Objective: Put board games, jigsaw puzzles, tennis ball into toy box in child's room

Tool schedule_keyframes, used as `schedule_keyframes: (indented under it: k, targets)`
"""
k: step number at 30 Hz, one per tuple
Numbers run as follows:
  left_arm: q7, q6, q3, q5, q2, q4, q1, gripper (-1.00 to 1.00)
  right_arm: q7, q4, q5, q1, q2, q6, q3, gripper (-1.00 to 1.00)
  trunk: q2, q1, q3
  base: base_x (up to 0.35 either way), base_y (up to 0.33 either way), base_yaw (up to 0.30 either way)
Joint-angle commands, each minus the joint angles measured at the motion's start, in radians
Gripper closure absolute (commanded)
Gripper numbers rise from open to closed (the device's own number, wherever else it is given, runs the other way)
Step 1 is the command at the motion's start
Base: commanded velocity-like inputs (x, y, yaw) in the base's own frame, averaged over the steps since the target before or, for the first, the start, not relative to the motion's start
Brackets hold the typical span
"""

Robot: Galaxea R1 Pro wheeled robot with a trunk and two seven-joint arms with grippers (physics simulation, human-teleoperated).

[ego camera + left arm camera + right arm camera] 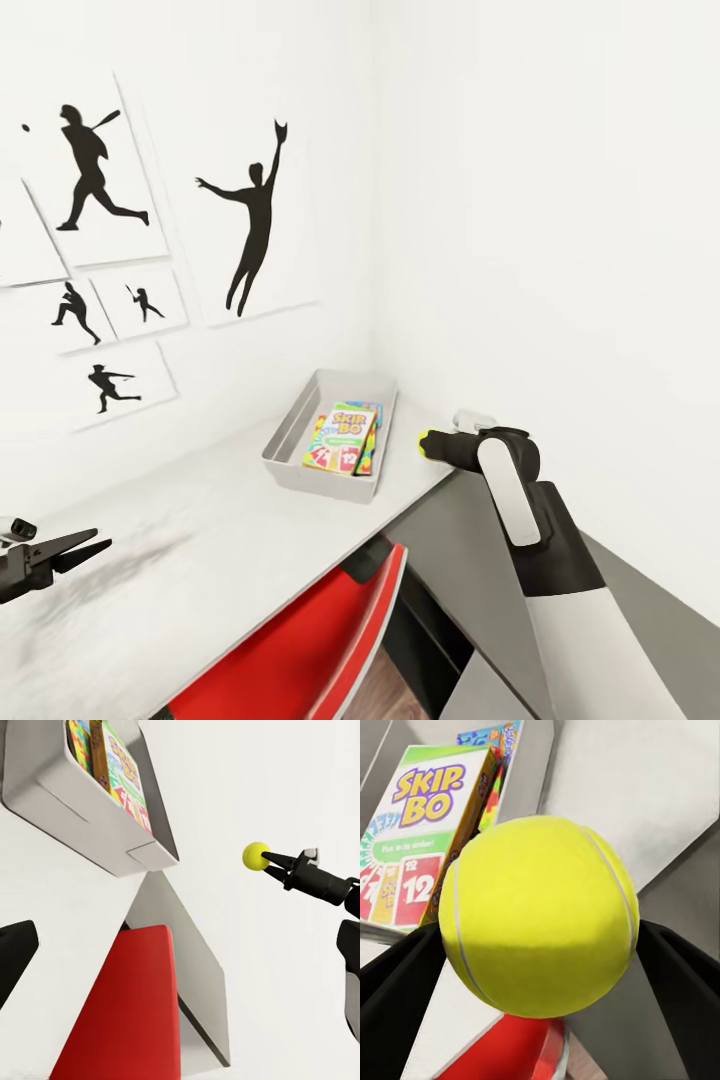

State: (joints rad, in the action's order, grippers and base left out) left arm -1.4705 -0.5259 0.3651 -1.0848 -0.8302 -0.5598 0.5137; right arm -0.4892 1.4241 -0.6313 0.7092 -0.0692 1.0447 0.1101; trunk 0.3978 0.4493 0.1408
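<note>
Head view: white bench runs into the room corner; grey toy box sits at its far end against the wall, at about 6 o'clock from centre frame. Skip-Bo box lies on top inside it, other colourful toys partly showing beneath, not identifiable. Right gripper at 3 o'clock of the toy box, just off the bench edge, fingers clamped on the tennis ball, of which a small yellow-green part shows. Left gripper at 9 o'clock low in frame, over the bench, dark fingers held wide apart, holding nothing. Red chair tucked under the bench at 6 o'clock. Black silhouette posters on the left wall. Left wrist view: toy box seen from the side with Skip-Bo box inside; tennis ball pinched at the tips of the right gripper, clear of the toy box and in the air beside it; red chair below the bench edge. Right wrist view: tennis ball close up, gripped between two dark fingers; Skip-Bo box in the toy box just beyond it.
</note>
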Motion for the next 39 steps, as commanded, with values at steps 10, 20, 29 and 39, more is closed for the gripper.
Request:
schedule_keyframes:
  k: [10,20,29,39]
  targets:
    - [-0.010,-0.003,0.008,-0.009,-0.006,0.001,0.002,-1.00,-0.011,0.001,-0.010,0.001,0.003,0.002,0.000,1.00,0.002,0.001,-0.014,0.000,0.000,0.158]
    - [-0.027,-0.002,0.008,-0.009,-0.009,0.001,0.002,-1.00,-0.011,0.001,-0.011,0.001,0.004,0.002,-0.001,1.00,0.002,0.001,-0.030,0.031,0.098,0.161]
    - [-0.030,-0.001,0.008,-0.009,-0.009,0.002,0.002,-1.00,-0.011,0.001,-0.039,0.001,0.006,0.002,-0.002,1.00,0.002,0.001,-0.039,0.106,0.053,0.130]
    - [-0.030,0.000,0.008,-0.009,-0.009,0.001,0.002,-1.00,-0.012,0.000,-0.096,0.001,0.008,0.002,-0.003,1.00,0.002,0.001,-0.040,0.071,0.020,0.012]
